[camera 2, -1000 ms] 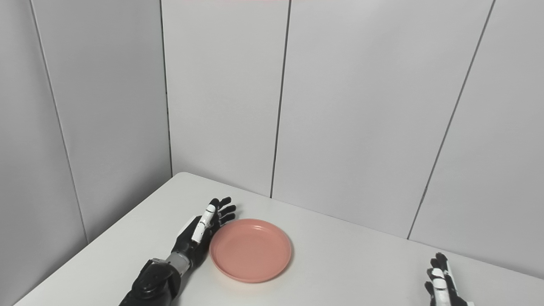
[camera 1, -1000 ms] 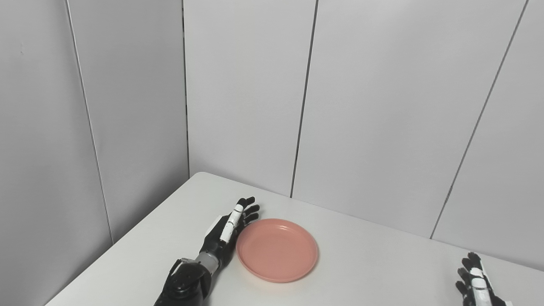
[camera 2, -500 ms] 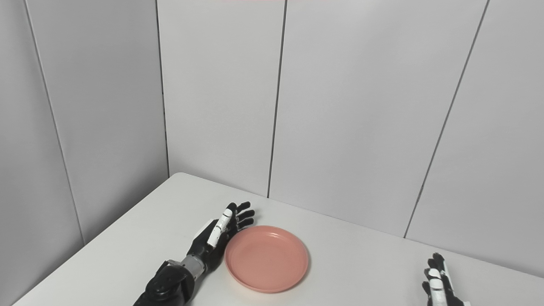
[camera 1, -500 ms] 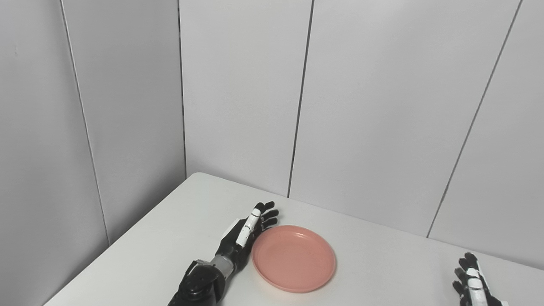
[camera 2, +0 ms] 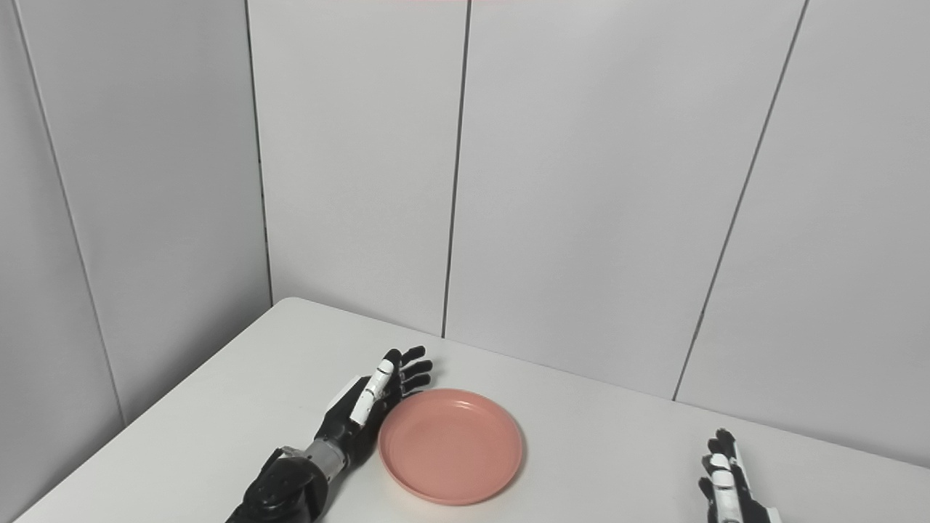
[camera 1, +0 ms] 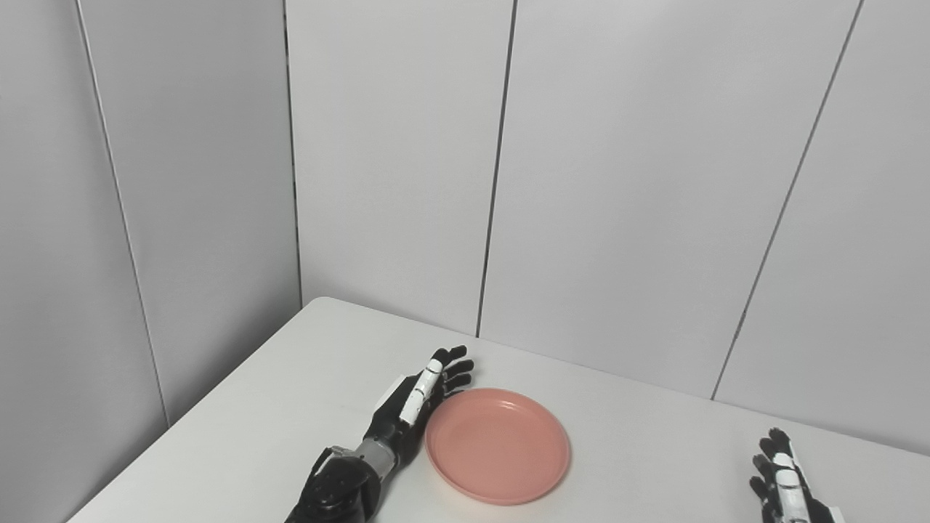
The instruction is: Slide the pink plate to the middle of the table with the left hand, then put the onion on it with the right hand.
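Note:
A pink plate (camera 1: 498, 447) lies flat and empty on the white table (camera 1: 654, 450), low near the picture's middle. My left hand (camera 1: 410, 407) stands on edge against the plate's left rim, open, fingers stretched out toward the back wall. Low at the right edge my right hand (camera 2: 723, 479) rests open with fingers pointing up, holding nothing; its lower part is cut off by the picture's bottom edge. No onion shows in either view.
Grey wall panels (camera 1: 617, 181) close off the table at the back and left, meeting at the far left corner (camera 1: 312, 299). The table's left edge runs diagonally down to the picture's bottom left.
The camera has turned, shifting the whole picture left. Against the table's corner, my left hand and the plate have slid to the right together. The right hand stays low at the right.

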